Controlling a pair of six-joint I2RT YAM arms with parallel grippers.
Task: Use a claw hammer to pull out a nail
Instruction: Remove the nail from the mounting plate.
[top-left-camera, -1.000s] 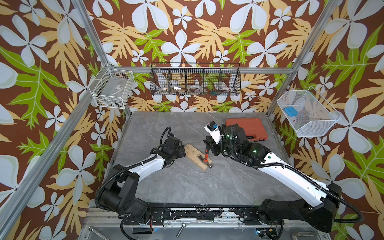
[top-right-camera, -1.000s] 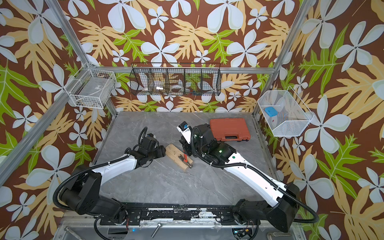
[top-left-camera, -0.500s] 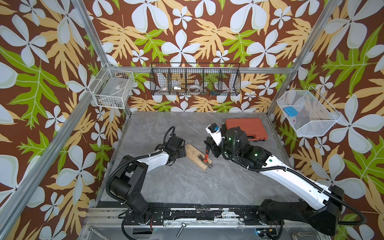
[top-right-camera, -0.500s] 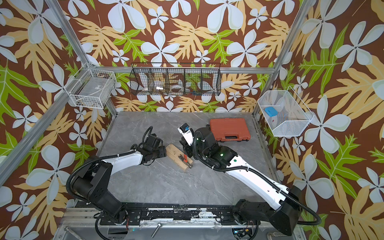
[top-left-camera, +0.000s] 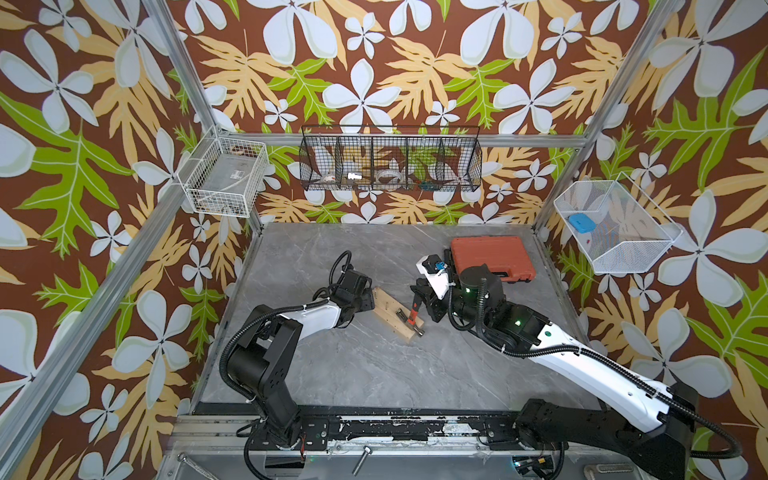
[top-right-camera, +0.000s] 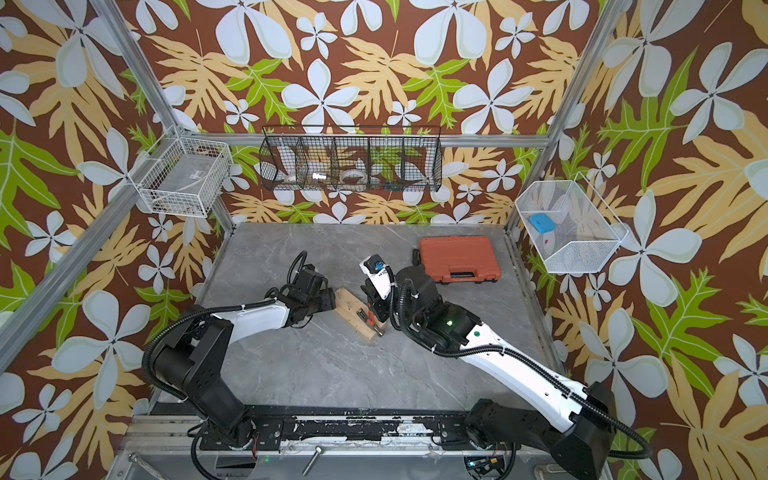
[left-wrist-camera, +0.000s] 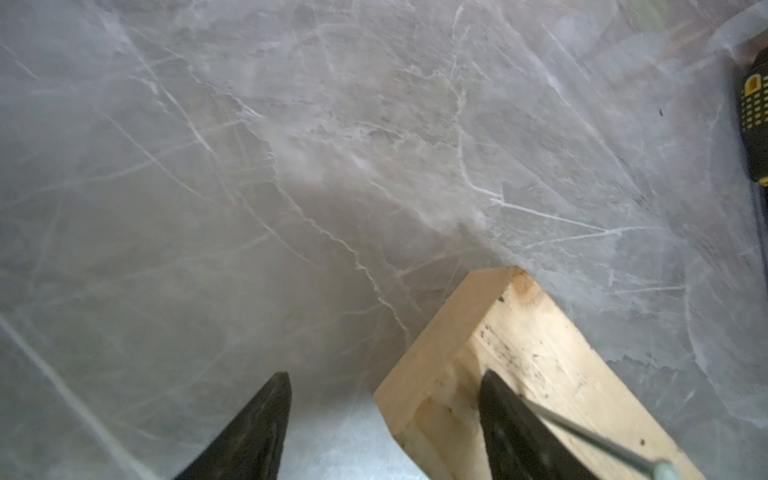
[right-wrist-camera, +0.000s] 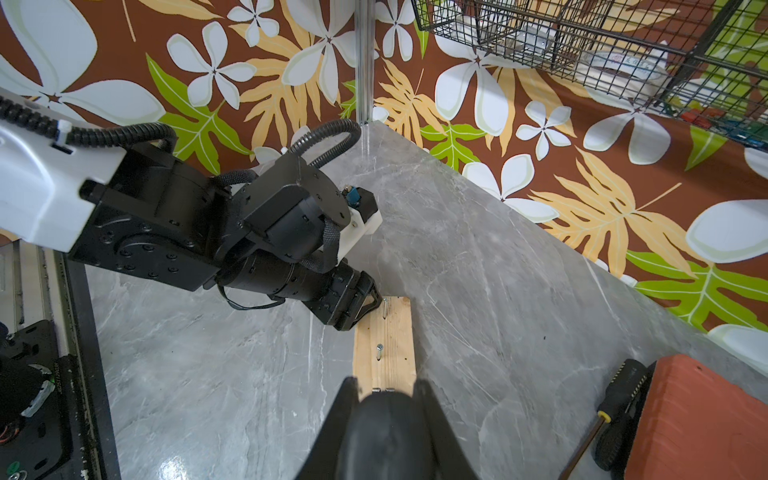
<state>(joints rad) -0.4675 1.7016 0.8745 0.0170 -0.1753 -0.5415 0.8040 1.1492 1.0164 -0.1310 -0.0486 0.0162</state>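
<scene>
Mid-table (top-left-camera: 374, 374), your right hand (right-wrist-camera: 387, 395) is clamped on the black tail of the claw hammer (top-left-camera: 413, 316), whose steel head rests on the near end of the wooden block (top-left-camera: 388, 316). Your left hand (left-wrist-camera: 384, 386) stands with its fingers apart at the far end, one over wood and one over bare table. Two nails (right-wrist-camera: 379, 348) stick up between the hands. Beyond lie one red-orange case (top-left-camera: 492, 257) and, just beside it, two dark-handled tools, one a screwdriver (right-wrist-camera: 619, 409). Three baskets hang on the walls: a black wire basket (top-left-camera: 390, 164) of five compartments, its small contents unclear; a white wire basket (top-left-camera: 224, 183); and a white mesh basket (top-left-camera: 615, 239) holding a blue thing (top-left-camera: 580, 222).
</scene>
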